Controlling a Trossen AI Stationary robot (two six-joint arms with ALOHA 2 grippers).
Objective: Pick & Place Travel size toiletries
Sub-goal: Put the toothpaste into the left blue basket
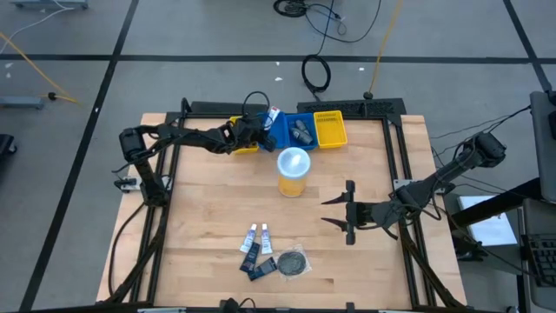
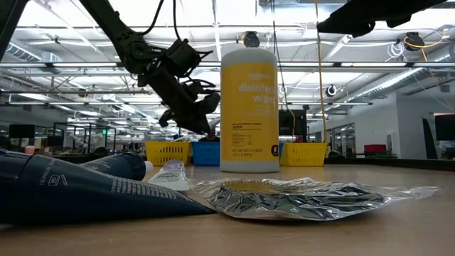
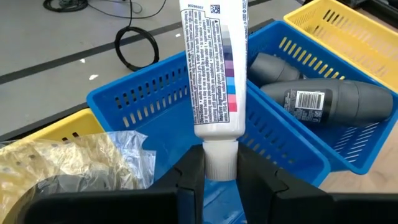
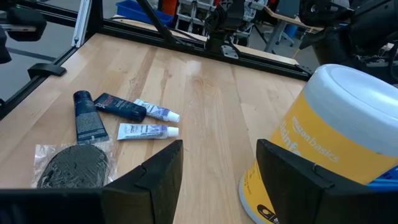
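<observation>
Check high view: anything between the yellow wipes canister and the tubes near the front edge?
Nothing. Bare wood separates the yellow wipes canister from the nearest small white tubes in the high view.

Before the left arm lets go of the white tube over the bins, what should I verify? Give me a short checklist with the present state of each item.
1. White tube between the left pincer fingers, at its cap: ok.
2. Tube above the blue bin: ok.
3. Room in the blue bin beside the grey bottles: ok.
4. Right pincer far from the bins, open, empty: ok.
5. Yellow canister not under the tube: ok.
6. Grip firm or loosening: cannot tell.
</observation>
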